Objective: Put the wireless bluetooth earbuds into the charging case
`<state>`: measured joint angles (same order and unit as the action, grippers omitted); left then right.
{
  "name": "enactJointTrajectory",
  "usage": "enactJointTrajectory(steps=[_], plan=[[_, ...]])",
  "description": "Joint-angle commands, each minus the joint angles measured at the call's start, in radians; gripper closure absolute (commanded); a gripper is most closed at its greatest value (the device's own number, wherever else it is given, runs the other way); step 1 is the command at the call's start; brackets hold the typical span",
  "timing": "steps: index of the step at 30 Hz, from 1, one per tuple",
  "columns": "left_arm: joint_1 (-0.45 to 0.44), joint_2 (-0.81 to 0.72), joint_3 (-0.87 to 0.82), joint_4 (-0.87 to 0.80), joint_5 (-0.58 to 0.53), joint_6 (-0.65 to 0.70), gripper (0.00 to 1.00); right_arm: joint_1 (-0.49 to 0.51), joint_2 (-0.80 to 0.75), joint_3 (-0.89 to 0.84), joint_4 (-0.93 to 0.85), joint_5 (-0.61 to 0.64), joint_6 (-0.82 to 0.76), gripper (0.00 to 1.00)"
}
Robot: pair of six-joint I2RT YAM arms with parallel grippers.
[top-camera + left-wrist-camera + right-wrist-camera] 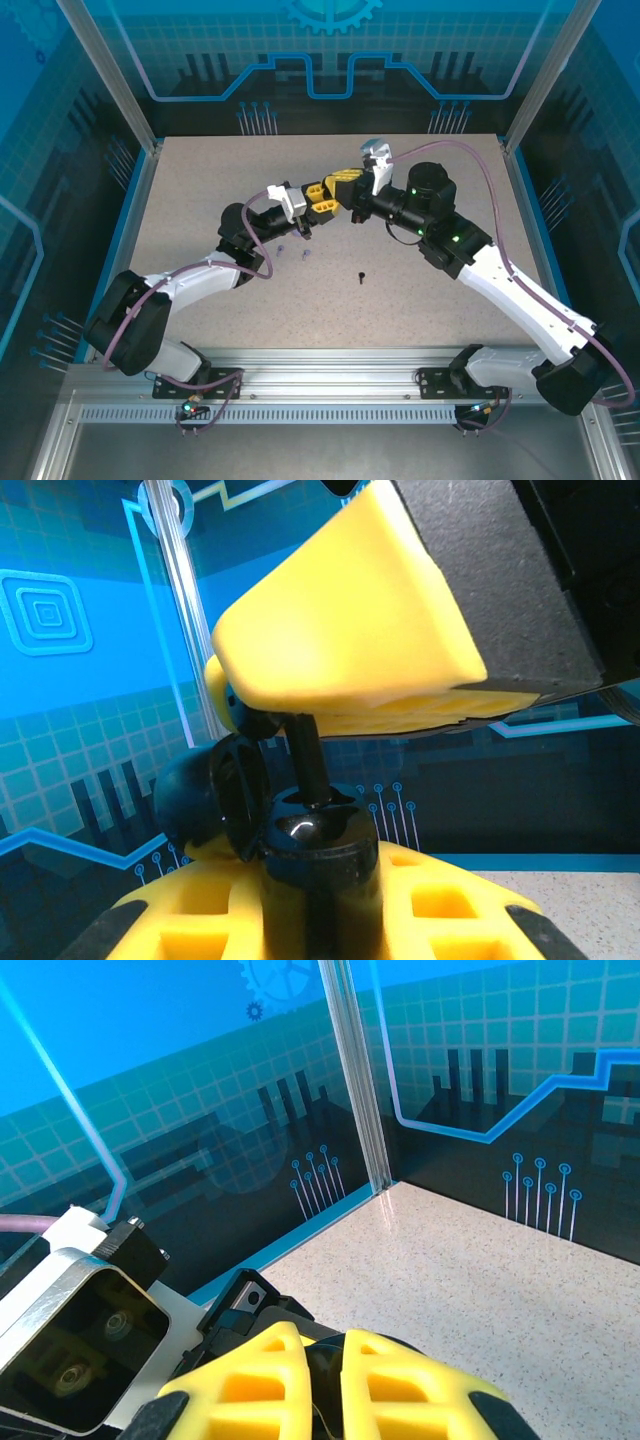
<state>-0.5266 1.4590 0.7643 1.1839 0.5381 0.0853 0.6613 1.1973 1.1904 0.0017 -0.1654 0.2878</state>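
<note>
- Earbuds lie loose on the worktop (430, 290) in the top view. One black earbud (362, 274) sits alone near the middle. Two lavender earbuds (305, 254) lie close together to its left, beside the left arm (200, 275).
- Farther back in that view, the left fingers (316, 190) and right fingers (345, 178) meet tip to tip over the worktop's centre.
- In the left wrist view, the left fingers (440, 900) are clamped on an upright black charging case (315, 850), its lid (225, 800) swung open to the left.
- The right fingers (340, 630) reach in from above, pinched on the stem of a second black earbud (305, 755). Its lower end touches the case's glossy well.
- In the right wrist view, the right fingers (250, 1370) stand nearly together. Something dark between them cannot be made out. The left arm's wrist camera (80, 1345) sits just to their left.
</note>
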Motion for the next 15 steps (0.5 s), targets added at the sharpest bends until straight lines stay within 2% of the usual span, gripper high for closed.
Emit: enactJointTrajectory(steps=[1,15], plan=[[-0.005,-0.019,0.024,0.048,-0.006,0.01,1.0,0.011,0.0,-0.024,0.021,0.002,0.007,0.91],[-0.006,-0.032,0.026,0.027,-0.011,0.024,1.0,0.009,-0.046,-0.077,0.017,0.014,0.013,0.92]])
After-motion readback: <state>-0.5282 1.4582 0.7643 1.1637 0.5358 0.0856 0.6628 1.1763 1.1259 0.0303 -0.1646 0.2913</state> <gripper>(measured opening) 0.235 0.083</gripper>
